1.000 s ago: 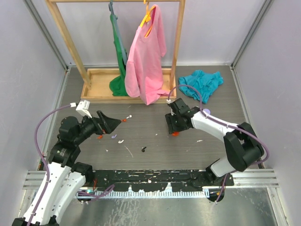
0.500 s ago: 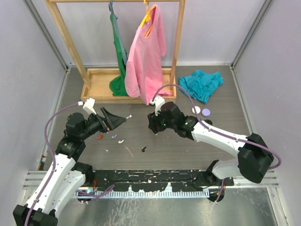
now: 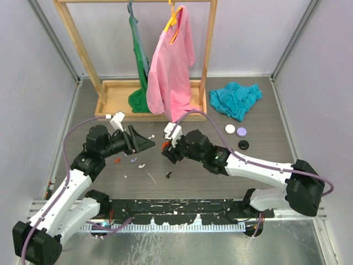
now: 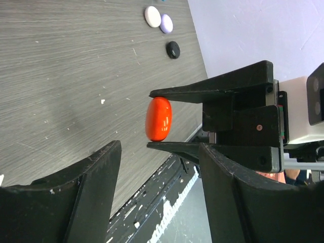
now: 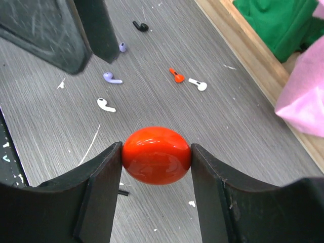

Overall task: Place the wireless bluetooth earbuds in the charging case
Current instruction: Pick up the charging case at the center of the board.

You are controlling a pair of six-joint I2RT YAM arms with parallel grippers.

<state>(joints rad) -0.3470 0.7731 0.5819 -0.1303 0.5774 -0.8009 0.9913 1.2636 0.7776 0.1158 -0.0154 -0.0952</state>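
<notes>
The grey table (image 3: 265, 152) carries scattered earbuds (image 3: 142, 165), three cases (image 3: 241, 131), teal cloth (image 3: 236, 99), wooden rack (image 3: 118, 105).

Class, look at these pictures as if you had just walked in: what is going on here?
The right gripper pinches a red case, which looks closed, above the table. The left gripper faces it with open jaws and holds nothing. The earbuds, red, white, lilac and black, lie loose on the table; none is in a case yet. Three other cases, white, lilac and black, lie apart on the right.
</notes>
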